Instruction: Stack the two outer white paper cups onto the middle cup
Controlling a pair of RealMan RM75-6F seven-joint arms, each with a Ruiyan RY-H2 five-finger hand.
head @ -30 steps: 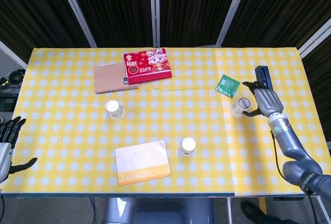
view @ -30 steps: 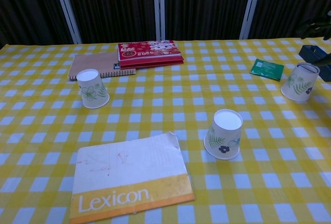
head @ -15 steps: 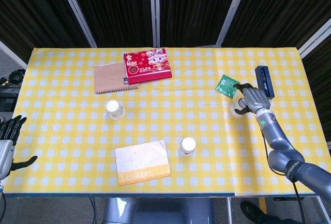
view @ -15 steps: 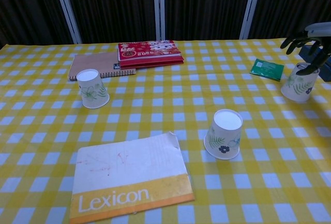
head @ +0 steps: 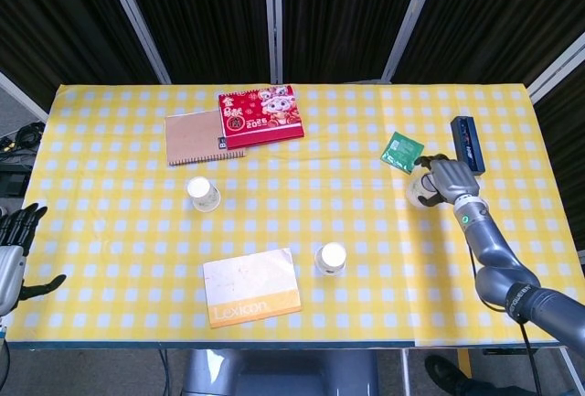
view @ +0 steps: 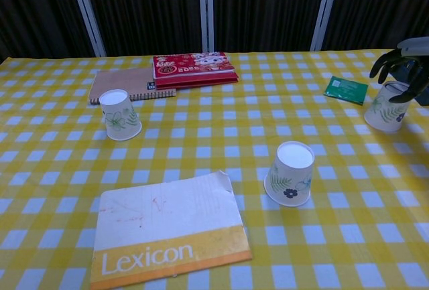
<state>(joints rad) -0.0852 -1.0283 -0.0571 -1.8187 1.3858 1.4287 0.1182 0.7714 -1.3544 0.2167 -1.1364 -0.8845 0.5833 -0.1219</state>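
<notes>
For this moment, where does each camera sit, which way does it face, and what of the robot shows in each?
Head view: high above the near table edge, looking steeply down on the whole table; shows the right hand and arm at the right cup, and the left hand off the near-left edge.
Chest view: low at the near edge, looking across toward the dark curtains; only the right hand shows, over the right cup.
Shared: middle cup, left cup, Lexicon booklet.

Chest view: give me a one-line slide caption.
Right hand poised over the right paper cup; middle cup and left cup stand untouched.
</notes>
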